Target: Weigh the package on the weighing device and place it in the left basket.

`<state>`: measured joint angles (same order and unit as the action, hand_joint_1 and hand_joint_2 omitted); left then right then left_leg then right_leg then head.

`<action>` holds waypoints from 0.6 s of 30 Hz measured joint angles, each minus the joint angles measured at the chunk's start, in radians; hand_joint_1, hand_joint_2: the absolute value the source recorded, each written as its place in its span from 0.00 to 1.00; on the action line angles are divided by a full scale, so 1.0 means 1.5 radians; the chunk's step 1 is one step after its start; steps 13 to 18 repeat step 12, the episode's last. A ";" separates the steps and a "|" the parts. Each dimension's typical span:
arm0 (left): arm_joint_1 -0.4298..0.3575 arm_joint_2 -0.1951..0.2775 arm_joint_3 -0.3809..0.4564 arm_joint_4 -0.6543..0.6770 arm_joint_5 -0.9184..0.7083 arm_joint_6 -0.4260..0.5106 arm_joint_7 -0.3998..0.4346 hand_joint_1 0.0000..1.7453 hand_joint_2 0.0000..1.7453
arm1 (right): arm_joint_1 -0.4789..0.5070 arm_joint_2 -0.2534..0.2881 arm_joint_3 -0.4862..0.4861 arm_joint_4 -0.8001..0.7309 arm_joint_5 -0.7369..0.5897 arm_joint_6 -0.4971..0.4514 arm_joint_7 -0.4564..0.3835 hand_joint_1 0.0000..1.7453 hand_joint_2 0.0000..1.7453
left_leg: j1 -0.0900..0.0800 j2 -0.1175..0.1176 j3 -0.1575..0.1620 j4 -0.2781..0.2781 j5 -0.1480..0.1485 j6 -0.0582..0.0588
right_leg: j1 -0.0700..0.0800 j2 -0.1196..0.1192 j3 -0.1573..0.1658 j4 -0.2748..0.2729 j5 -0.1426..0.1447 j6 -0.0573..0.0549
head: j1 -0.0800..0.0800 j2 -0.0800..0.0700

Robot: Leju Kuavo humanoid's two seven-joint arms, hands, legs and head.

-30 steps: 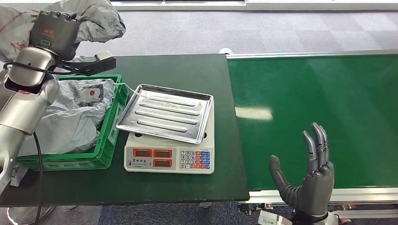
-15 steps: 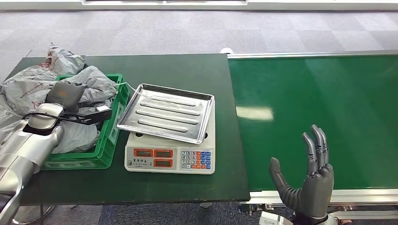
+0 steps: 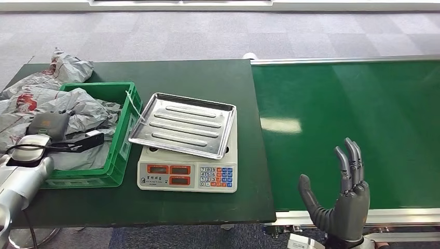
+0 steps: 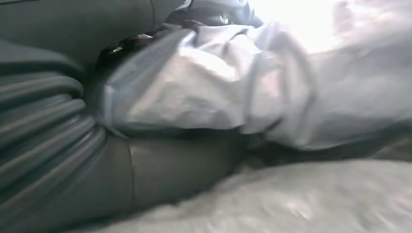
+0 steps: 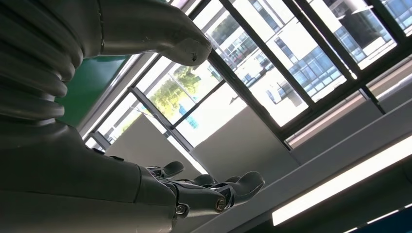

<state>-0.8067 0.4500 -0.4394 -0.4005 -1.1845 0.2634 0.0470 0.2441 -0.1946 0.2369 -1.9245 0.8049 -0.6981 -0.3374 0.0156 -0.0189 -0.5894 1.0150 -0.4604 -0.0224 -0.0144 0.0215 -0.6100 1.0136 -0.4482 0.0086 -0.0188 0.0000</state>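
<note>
Dark green tabletop (image 3: 207,207), grey carpet behind. Grey package (image 3: 78,111) lies in the green basket (image 3: 122,150) at the left edge, more grey bags heaped beside it. Left hand (image 3: 47,126) sits on the package; can't tell its fingers' grip. Scale (image 3: 187,176) with steel tray (image 3: 184,124) just right of the basket. Right hand (image 3: 342,199) raised over the green conveyor (image 3: 353,114), fingers spread, holding nothing.
</note>
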 joint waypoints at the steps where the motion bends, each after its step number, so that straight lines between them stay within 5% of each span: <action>1: 0.001 0.000 0.005 0.000 0.003 0.007 -0.002 0.00 0.00 | 0.000 0.000 0.000 0.000 0.001 0.000 0.001 0.00 1.00 | 0.000 0.000 0.000 0.000 0.000 0.000 | 0.000 0.000 0.000 0.000 0.000 0.000 | 0.000 0.000; 11: 0.010 -0.016 0.117 -0.106 0.145 0.009 -0.079 0.00 0.00 | 0.007 0.000 0.000 0.000 0.008 0.000 -0.001 0.00 1.00 | 0.000 0.000 0.000 0.000 0.000 0.000 | 0.000 0.000 0.000 0.000 0.000 0.000 | 0.000 0.000; 18: 0.011 -0.017 0.121 -0.110 0.145 0.008 -0.080 0.00 0.00 | 0.007 0.000 0.000 0.000 0.008 0.000 -0.001 0.00 1.00 | 0.000 0.000 0.000 0.000 0.000 0.000 | 0.000 0.000 0.000 0.000 0.000 0.000 | 0.000 0.000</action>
